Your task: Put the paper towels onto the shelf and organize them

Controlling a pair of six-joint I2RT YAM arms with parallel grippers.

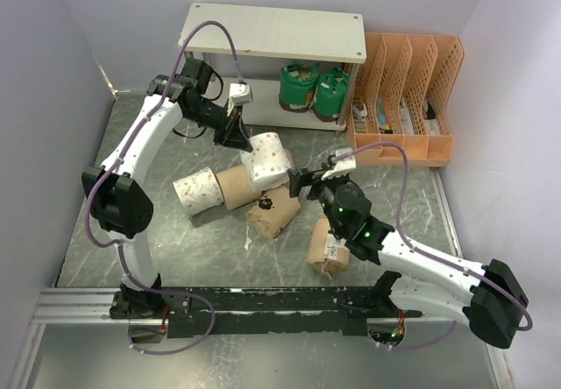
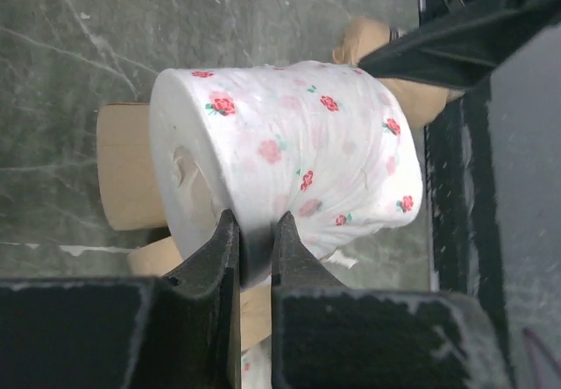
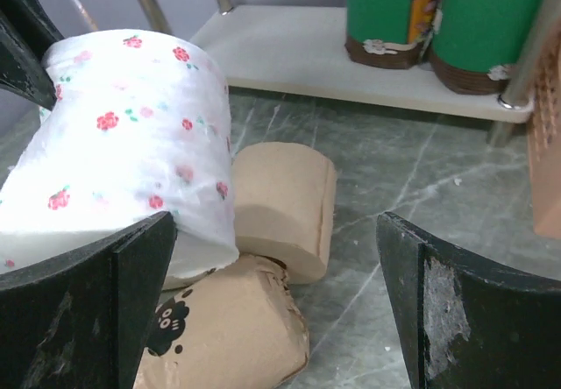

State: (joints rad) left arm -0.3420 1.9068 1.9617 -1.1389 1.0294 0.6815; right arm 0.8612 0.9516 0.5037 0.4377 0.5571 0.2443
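On the grey table (image 1: pixel 421 205), the cream two-tier shelf (image 1: pixel 272 30) is standing beyond both grippers, its lower board carrying two green-wrapped rolls (image 1: pixel 298 87) well past the left gripper's fingertips. The flower-printed white roll (image 2: pixel 298 157) is hanging in the left gripper (image 2: pixel 254 244), whose jaws are pinching narrowly on the wrapper at the roll's rim, with a bare tan roll (image 2: pixel 127 174) lying just beneath. The right gripper (image 3: pixel 276 231) is gaping wide, holding nothing, the flowered roll just beyond its left finger and a printed tan-wrapped roll (image 3: pixel 228 328) lying under it.
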